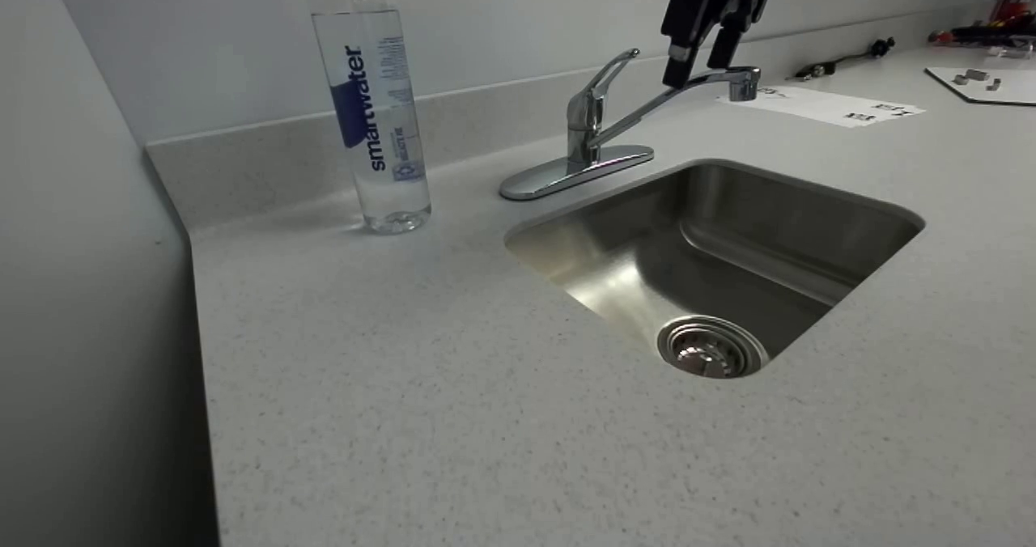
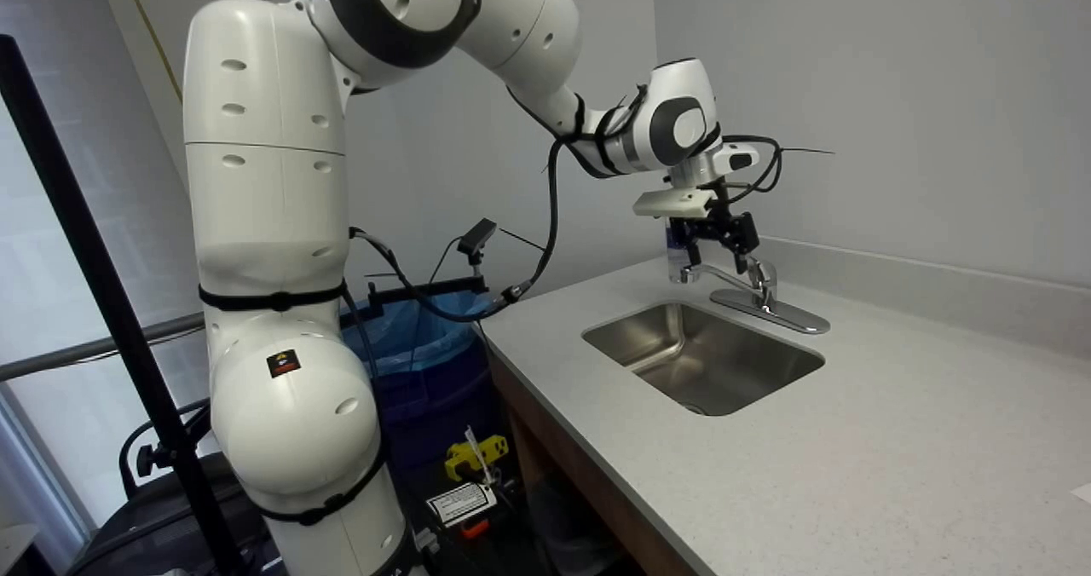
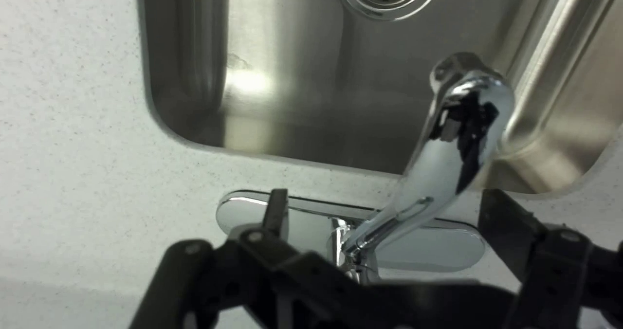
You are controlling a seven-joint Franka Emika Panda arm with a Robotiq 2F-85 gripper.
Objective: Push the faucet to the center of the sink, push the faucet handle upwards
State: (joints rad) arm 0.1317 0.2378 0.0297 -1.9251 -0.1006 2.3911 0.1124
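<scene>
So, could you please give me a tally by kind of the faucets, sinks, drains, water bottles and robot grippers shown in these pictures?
Faucet: 1
Sink: 1
Drain: 1
Water bottle: 1
Robot gripper: 1
Total: 5

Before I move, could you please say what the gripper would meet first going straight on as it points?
Probably the faucet spout, which in the wrist view crosses the gap between the open fingers; just how far ahead it lies is unclear.
</scene>
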